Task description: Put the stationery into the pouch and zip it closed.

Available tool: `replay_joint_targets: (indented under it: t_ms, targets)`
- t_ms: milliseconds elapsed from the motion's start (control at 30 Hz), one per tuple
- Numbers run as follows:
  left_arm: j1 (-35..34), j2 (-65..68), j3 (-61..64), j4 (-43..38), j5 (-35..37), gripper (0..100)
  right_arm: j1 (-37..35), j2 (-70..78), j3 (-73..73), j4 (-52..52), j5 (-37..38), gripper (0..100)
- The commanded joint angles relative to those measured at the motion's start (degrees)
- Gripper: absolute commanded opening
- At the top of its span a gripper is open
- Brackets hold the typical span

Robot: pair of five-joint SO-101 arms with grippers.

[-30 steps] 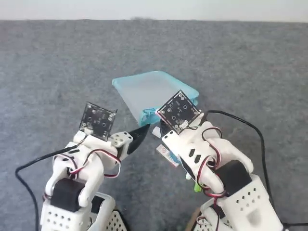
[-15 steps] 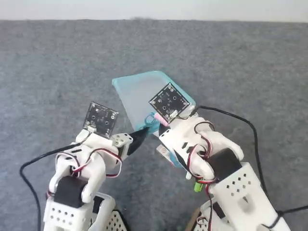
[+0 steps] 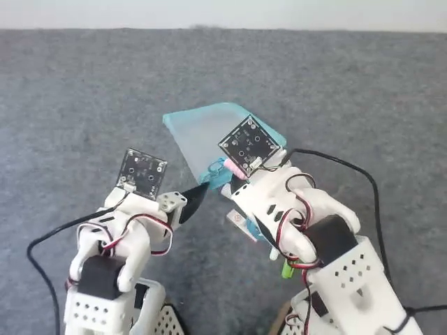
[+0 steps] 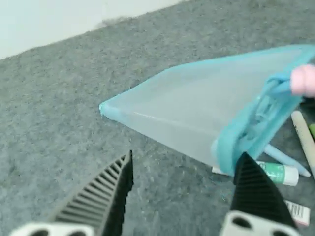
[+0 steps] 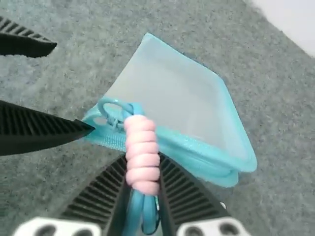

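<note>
On zipper pull point(image 5: 141, 140) — right gripper point(image 5: 142, 164) tight

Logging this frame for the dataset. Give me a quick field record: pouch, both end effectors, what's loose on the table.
pouch: light blue, mouth end lifted off the grey mat, mouth toward the arms, looks unzipped
right end effector: shut on a pink ribbed item, at the pouch mouth
left end effector: open, holding nothing, beside the pouch mouth
loose: white-and-green tube on the mat by the mouth
</note>
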Motion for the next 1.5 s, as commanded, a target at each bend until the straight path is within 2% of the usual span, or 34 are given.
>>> replay_joint_targets:
  t_ms: [0, 367, 600, 733, 1000, 1167, 1467]
  targets:
    - [-1.2, -0.5, 1.3, -4.0, -0.2, 31, 0.0, -2.5, -4.9, 1.9, -0.4, 0.6]
    - [-1.8, -0.5, 4.3, -9.5, 4.8, 31, -0.5, -2.4, -3.3, 3.3, -0.4, 0.6]
    - [-1.7, -0.5, 8.6, -15.6, 5.1, 17, -0.5, -2.4, -1.9, 3.1, 1.5, 0.6]
    - [-1.7, -0.5, 9.5, -16.6, 5.1, 15, -0.4, -2.4, -1.8, 3.4, 1.8, 0.6]
    - [-2.6, -0.6, 9.5, -16.9, 5.0, 14, 0.2, -2.4, 3.2, 3.6, 7.8, 0.6]
    - [-9.2, -0.5, 9.8, -18.2, 5.4, 12, 7.3, -2.5, 3.3, 4.2, 9.1, 0.6]
    - [-9.7, -0.5, 9.9, -18.2, 5.4, 12, 12.4, -2.7, 6.1, 4.1, 9.8, 0.6]
